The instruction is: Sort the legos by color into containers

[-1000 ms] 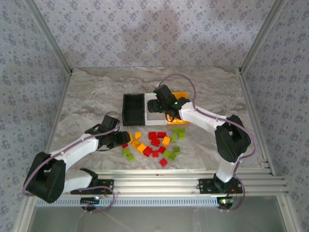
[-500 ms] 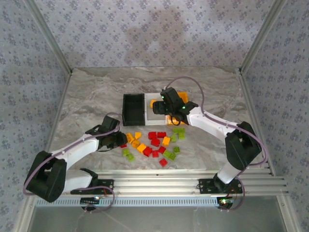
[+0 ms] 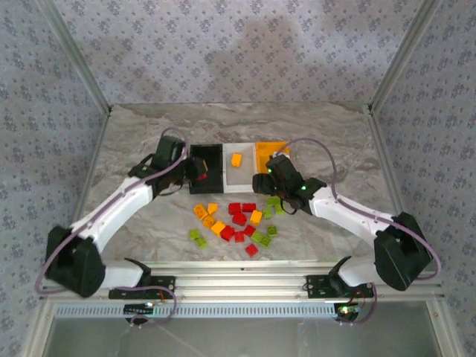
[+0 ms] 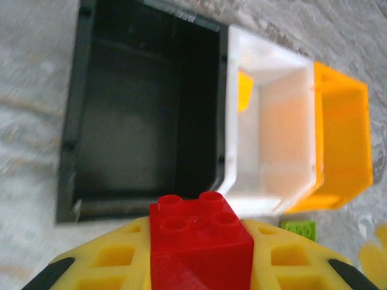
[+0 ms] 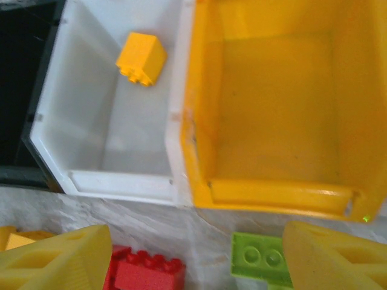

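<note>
In the top view the left pincer [image 3: 196, 171] sits at the left side of the black bin [image 3: 208, 189], in the upper middle of the frame. It is clamped on a red lego brick [image 3: 202, 178]. In the left wrist view that brick [image 4: 199, 241] is wedged studs-up between the yellow fingers [image 4: 115, 266] at the bottom of the frame. The black bin [image 4: 69, 121] lies open above it, with the white bin [image 4: 272, 193] and the orange bin [image 4: 341, 151] joined to its right.

The right pincer [image 3: 262, 183] hovers over the bench [image 3: 149, 134] just below the white bin [image 3: 239, 180] and orange bin [image 3: 271, 149]. Its fingers stand apart with nothing between them. In the right wrist view its fingertips [image 5: 54, 260] frame a red brick [image 5: 145, 275] and a lime green brick [image 5: 260, 257] lying on the bench.

One orange-yellow brick [image 5: 141, 58] lies tilted in the far part of the white bin [image 5: 121, 181]. The orange bin [image 5: 272, 121] is beside it.

The loose legos [image 3: 238, 219], red, orange-yellow and lime green, are scattered on the bench at the centre of the top view, below the bins.
</note>
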You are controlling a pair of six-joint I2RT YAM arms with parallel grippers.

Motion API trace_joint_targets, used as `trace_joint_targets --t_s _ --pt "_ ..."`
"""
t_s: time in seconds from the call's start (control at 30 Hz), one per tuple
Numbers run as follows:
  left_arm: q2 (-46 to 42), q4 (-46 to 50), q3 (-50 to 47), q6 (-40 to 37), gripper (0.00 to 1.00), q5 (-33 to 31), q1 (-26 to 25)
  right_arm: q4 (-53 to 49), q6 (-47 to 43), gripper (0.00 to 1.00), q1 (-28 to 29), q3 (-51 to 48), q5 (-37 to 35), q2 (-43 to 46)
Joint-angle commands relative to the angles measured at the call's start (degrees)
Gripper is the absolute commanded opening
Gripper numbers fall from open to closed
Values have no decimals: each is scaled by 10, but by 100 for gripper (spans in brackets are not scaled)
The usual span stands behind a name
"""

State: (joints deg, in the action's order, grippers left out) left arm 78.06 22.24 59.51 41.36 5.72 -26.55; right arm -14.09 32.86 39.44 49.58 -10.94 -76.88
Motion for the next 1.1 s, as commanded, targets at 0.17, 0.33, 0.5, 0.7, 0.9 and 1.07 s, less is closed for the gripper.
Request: trace_joint_targets --t_s 0.17,0.33,0.5,0.7,0.9,1.07 --pt "201 -9 134 -35 21 -41 -9 -51 51 77 -1 -89 -37 117" --pt "246 2 170 -33 47 -66 -9 -70 73 80 -2 -140 -33 190" --pt "216 0 188 -28 67 -56 -20 -79 87 82 -5 -160 -22 205" --pt "106 -7 164 -42 99 -39 -58 -31 85 83 -15 -167 0 154" --pt "-25 -10 55 -52 100 -68 -124 16 75 81 -22 -150 8 65" --pt "-122 -7 -57 -27 99 -89 -138 18 79 74 -31 -143 -15 25"
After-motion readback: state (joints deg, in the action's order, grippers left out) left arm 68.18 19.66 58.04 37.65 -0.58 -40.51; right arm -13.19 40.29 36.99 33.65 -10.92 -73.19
